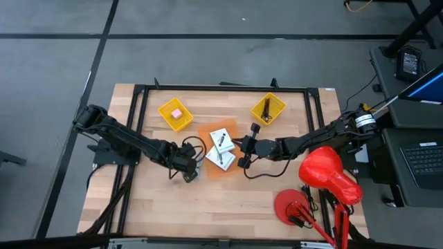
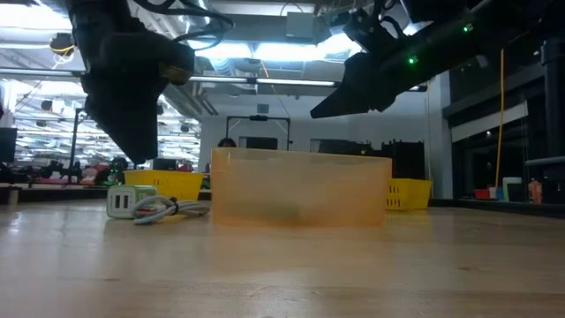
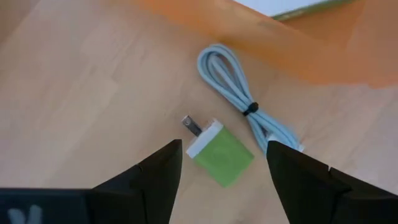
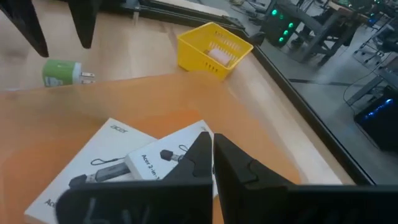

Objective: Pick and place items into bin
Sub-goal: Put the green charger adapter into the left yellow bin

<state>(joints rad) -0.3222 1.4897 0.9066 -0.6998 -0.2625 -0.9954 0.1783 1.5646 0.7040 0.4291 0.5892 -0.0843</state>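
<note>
- Your left hand [image 1: 185, 168] hangs above the wooden bench [image 1: 138, 207], just beside the left edge of the orange bin [image 1: 232, 171], with its fingers [image 3: 155, 180] spread apart and nothing between them.
- Directly under that hand lies a green cube with a white end and metal prongs [image 3: 219, 152]; it rests on its side on the bench, between the two fingers in the left wrist view, and neither finger touches it.
- A pale blue-grey coiled cord [image 3: 239, 102], bound at its middle by a dark tie, lies just beside the green cube, between it and the orange bin.
- From the low view you see the cube [image 2: 122, 202] and the cord [image 2: 163, 209] on the bench to the left of the translucent bin wall [image 2: 300, 190].
- Your right hand [image 1: 245, 153] hovers over the right part of the bin, its fingers [image 4: 205, 158] pressed together and empty.
- Two white square cards with black marks [image 1: 221, 148] lie flat inside the bin, overlapping each other; the right wrist view shows them below that hand [image 4: 115, 162].
- A yellow basket [image 1: 174, 114] on the far left of the bench holds a pink block [image 1: 176, 113].
- A second yellow basket [image 1: 268, 109] on the far right holds a dark, thin thing you cannot make out.
</note>
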